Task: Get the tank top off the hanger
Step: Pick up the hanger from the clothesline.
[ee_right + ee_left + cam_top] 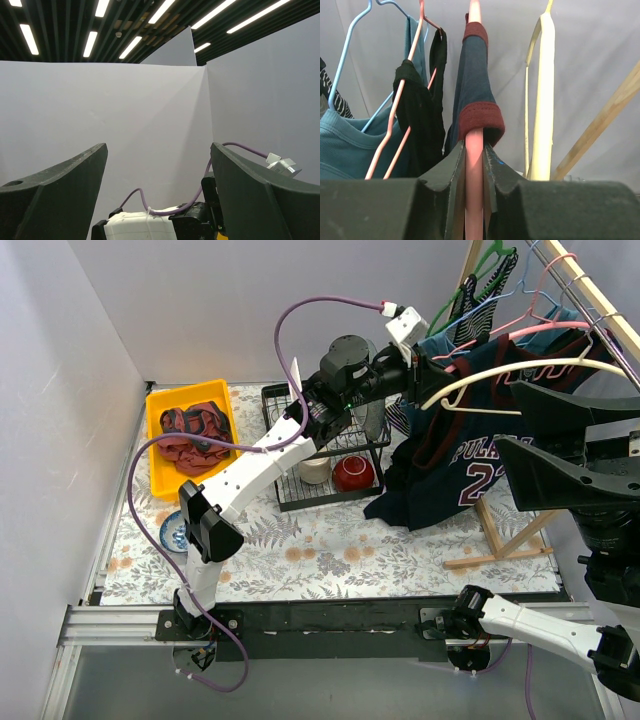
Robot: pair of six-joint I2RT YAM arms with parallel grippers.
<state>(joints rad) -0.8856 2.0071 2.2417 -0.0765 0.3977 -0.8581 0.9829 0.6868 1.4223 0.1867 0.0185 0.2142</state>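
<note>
left wrist: cream hanger [543, 100] beside pink hanger [474, 192]

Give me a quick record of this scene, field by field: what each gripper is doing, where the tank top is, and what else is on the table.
left gripper: shut on the pink hanger, just below the strap
right gripper: open, empty, aimed at the walls
tank top: navy with maroon trim, hanging on the pink hanger
task state: not yet removed
table: yellow bin of clothes; wire rack with a red bowl
</note>
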